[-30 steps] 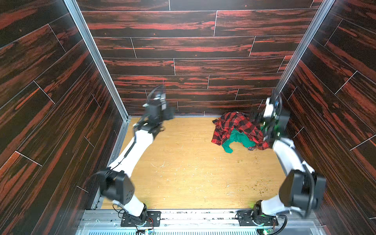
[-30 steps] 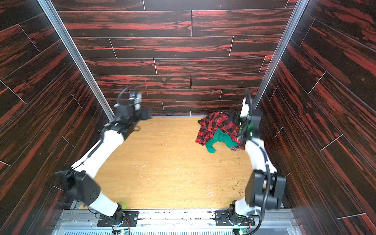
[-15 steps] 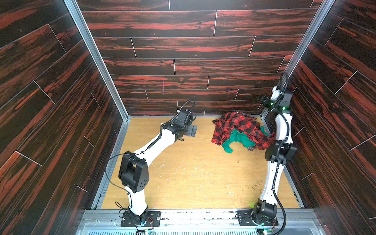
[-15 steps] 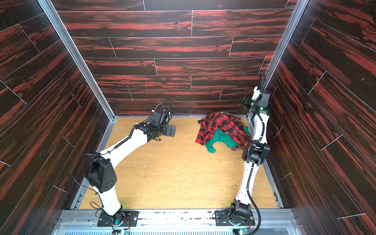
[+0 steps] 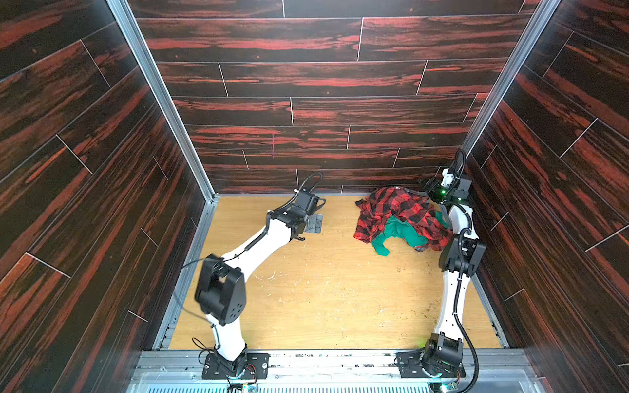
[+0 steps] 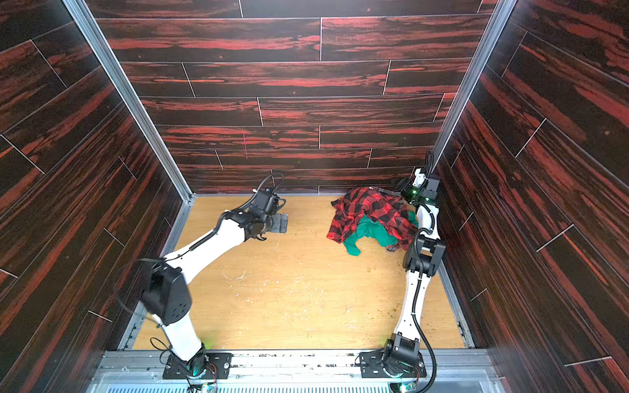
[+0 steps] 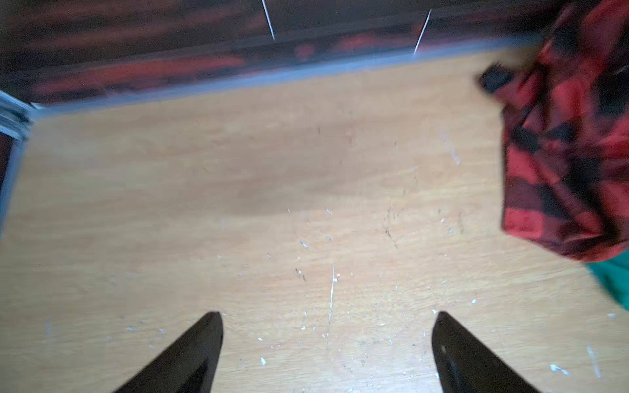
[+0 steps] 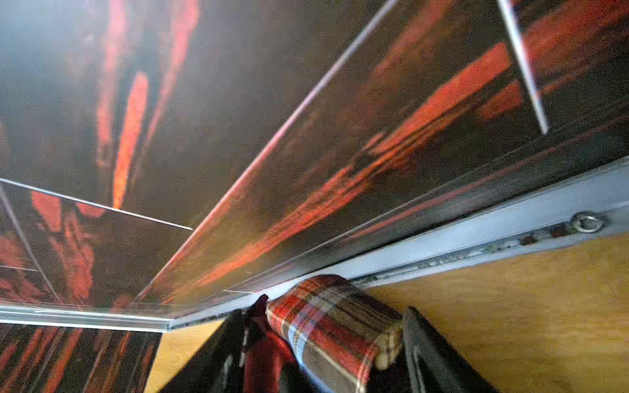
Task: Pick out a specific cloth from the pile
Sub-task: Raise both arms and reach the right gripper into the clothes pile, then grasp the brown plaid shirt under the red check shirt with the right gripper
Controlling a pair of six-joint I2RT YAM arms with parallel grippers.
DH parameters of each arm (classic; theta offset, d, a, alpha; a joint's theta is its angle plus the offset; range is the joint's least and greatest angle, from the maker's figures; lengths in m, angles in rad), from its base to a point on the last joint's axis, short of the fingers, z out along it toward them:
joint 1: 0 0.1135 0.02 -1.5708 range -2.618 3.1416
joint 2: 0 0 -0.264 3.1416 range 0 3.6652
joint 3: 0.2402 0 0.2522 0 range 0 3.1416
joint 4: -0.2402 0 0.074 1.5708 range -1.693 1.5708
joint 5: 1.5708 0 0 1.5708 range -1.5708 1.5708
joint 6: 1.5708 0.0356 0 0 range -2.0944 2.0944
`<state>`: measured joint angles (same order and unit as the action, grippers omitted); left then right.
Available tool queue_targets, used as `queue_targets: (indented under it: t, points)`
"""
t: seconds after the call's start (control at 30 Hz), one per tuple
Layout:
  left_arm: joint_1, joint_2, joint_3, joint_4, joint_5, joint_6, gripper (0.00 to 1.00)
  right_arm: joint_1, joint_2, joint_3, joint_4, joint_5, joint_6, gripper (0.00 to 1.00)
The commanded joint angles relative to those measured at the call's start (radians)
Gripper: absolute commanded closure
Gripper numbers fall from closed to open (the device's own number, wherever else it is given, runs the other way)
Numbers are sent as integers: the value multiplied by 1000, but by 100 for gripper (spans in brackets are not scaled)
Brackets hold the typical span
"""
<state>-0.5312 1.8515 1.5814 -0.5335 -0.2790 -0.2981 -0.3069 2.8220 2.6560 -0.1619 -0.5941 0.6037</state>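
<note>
The pile (image 5: 398, 211) (image 6: 371, 211) lies at the back right of the floor: a red-and-black check shirt (image 7: 561, 153) over a green garment (image 5: 398, 233) (image 7: 612, 282). In the right wrist view a rolled fold of the cloth (image 8: 333, 323), muted grey, rust and blue plaid, fills the gap between the fingers. My right gripper (image 8: 323, 311) (image 5: 430, 185) is shut on that fold, with a bit of red-and-black fabric beside it, at the pile's back edge near the corner. In both top views the held fold is hard to make out. My left gripper (image 7: 328, 314) (image 5: 315, 223) hangs open over bare floor, left of the pile.
Dark red-streaked walls close in three sides. The back wall and its metal rail (image 8: 476, 234) run just behind my right gripper. The scratched wooden floor (image 5: 323, 289) stretches from the pile toward the front edge.
My left arm swung from the back left corner toward the middle and came down low. My right arm stretched up to the back corner, and its jaws narrowed onto the fabric.
</note>
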Motion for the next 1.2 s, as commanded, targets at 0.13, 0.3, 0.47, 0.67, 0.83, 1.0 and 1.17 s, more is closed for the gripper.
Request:
queue_targets:
  t: [0.13, 0.3, 0.47, 0.67, 0.83, 1.0, 1.17]
  points:
    - [2, 79, 99, -117, 15, -5, 2, 11, 96, 4, 4, -8, 97, 34]
    - [3, 90, 103, -102, -2, 20, 2, 19, 97, 3, -4, -22, 92, 34]
    - [4, 97, 105, -104, 11, 28, 2, 32, 92, 9, -122, -27, 14, 34]
    - [4, 75, 78, -112, 2, 25, 2, 41, 85, 7, -151, -27, -2, 56]
    - [5, 53, 45, -111, -2, 13, 2, 50, 57, 7, -130, -26, -16, 68]
    - [4, 29, 4, -89, 8, 5, 2, 70, -23, 5, -110, -20, -91, 75]
    - [4, -11, -63, -51, 30, 1, 2, 91, -113, -1, -103, -18, -159, 79]
